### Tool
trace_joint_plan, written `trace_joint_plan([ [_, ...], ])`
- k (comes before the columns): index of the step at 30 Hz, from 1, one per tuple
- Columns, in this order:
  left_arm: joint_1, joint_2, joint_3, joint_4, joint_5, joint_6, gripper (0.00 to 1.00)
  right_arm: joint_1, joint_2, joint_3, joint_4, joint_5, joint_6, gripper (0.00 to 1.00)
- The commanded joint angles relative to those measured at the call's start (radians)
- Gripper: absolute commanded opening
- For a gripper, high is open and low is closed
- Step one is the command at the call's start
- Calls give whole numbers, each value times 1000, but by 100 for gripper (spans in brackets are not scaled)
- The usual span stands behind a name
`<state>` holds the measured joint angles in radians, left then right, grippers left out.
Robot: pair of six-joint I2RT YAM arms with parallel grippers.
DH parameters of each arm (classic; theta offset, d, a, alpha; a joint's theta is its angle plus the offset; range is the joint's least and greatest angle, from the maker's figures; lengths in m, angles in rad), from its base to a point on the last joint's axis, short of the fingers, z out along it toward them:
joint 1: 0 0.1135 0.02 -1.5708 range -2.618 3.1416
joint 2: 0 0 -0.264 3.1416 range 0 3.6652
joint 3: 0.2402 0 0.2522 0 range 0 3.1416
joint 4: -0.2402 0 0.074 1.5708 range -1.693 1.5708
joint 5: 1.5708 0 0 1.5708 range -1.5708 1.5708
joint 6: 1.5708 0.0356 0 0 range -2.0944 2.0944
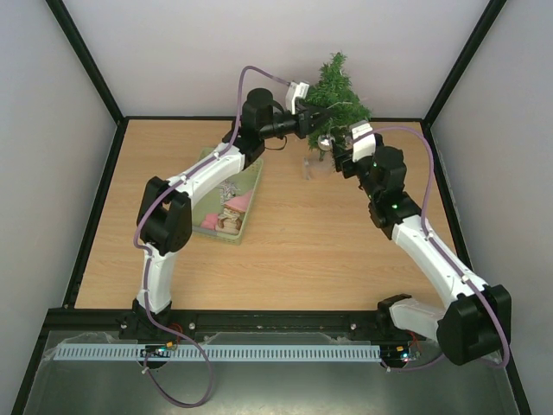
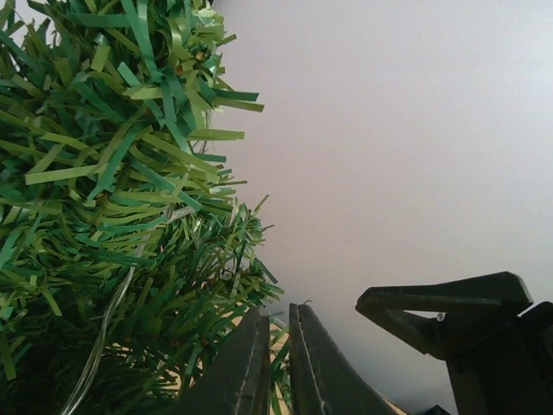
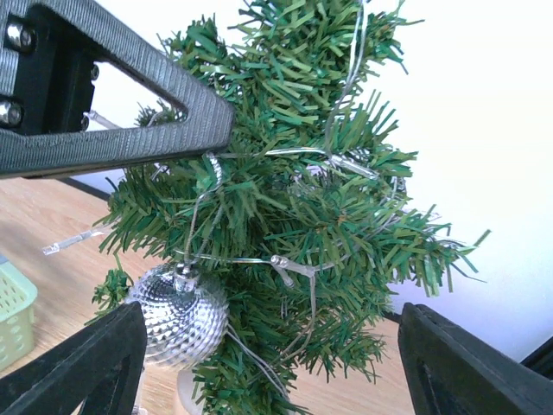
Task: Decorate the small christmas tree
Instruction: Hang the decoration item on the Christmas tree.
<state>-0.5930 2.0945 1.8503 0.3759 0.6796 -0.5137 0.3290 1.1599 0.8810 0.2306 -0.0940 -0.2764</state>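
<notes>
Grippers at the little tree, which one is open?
The right gripper: its fingers are spread wide, while those of the left gripper nearly touch.

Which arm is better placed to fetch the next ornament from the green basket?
Left, probably. The pale green basket lies under the left arm, whose left gripper is shut beside the small christmas tree. The right gripper, jaws open around the silver ball, sits farther away.

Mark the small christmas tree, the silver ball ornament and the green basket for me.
small christmas tree [image 1: 340, 86], top external view, upper foliage.
silver ball ornament [image 3: 179, 318], right wrist view, middle of its faceted face.
green basket [image 3: 12, 313], right wrist view, its mesh wall at the left edge.
</notes>
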Motion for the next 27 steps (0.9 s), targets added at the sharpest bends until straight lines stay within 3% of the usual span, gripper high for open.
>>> trace_joint_plan([
  [1, -8, 4, 27, 27, 21, 21, 11, -3, -46, -17, 1, 37, 48, 78],
  [5, -12, -5, 27, 32, 24, 19, 25, -4, -68, -17, 2, 22, 89, 83],
  [8, -15, -26, 22, 23, 26, 20, 38, -4, -84, -18, -6, 5, 147, 100],
  [12, -14, -76, -12, 3, 20, 39, 58, -3, -115, -10, -41, -3, 233, 98],
  [18, -8, -172, -97, -52, -14, 97, 74, -3, -203, -14, -9, 8, 495, 98],
  [21, 2, -233, -159, -70, -46, 105, 99, -3, -261, -48, 10, 64, 653, 98],
  [27, 16, -395, -311, -167, -179, 170, 100, -4, -306, -31, -143, 7, 731, 98],
])
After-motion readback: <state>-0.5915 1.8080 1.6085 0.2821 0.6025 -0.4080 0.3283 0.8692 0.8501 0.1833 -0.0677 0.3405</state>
